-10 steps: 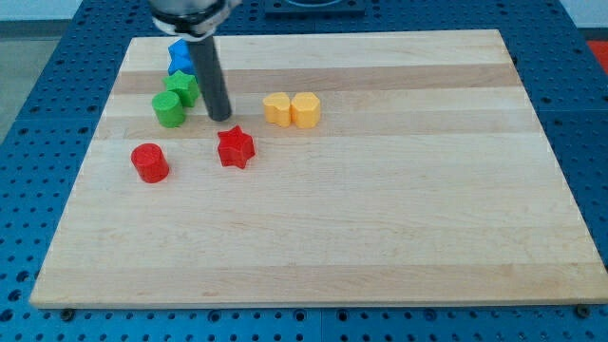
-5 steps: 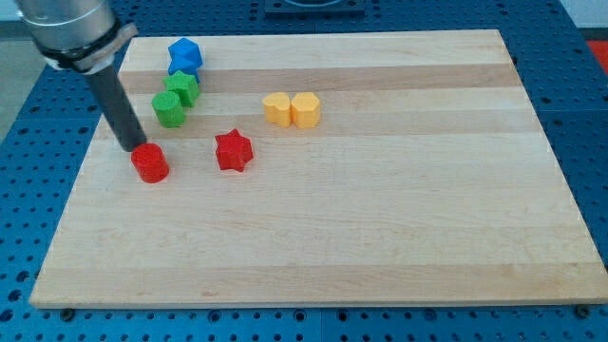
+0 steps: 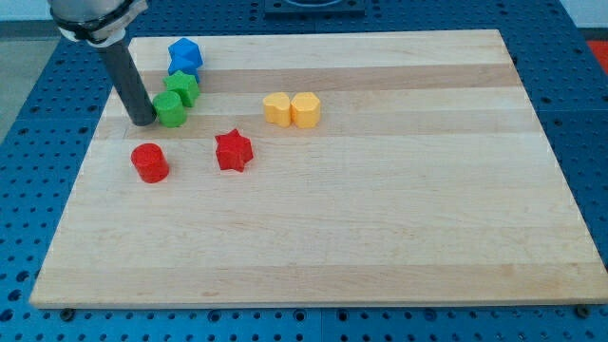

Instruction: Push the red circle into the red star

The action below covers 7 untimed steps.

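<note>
Seen now on the wooden table (image 3: 380, 237): my tip (image 3: 143, 122), the bare lower end of a dark rod with no claw to open or close, holding nothing. Just to its right, touching or nearly so, a green block (image 3: 171, 109); beyond it a second green block (image 3: 181, 88) and blue blocks (image 3: 183, 55), shapes hard to make out. Below the tip, apart from it, the red circle (image 3: 150, 162). Right of that, the red star (image 3: 233, 150), separate from it. Further right, two yellow blocks (image 3: 293, 109) side by side. Rod's upper part cut off at the view's top.
</note>
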Motion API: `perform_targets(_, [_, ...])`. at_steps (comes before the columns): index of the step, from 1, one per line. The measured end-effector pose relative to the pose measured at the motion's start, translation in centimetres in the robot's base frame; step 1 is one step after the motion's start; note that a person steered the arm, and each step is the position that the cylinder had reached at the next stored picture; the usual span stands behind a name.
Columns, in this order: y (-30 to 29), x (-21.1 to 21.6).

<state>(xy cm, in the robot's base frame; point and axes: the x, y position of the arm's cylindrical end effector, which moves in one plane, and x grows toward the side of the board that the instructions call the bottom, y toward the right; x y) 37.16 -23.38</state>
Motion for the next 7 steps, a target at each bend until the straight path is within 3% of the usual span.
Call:
perform_targets(5, [0.8,0.1])
perform_targets(7, [-4.9,0.4])
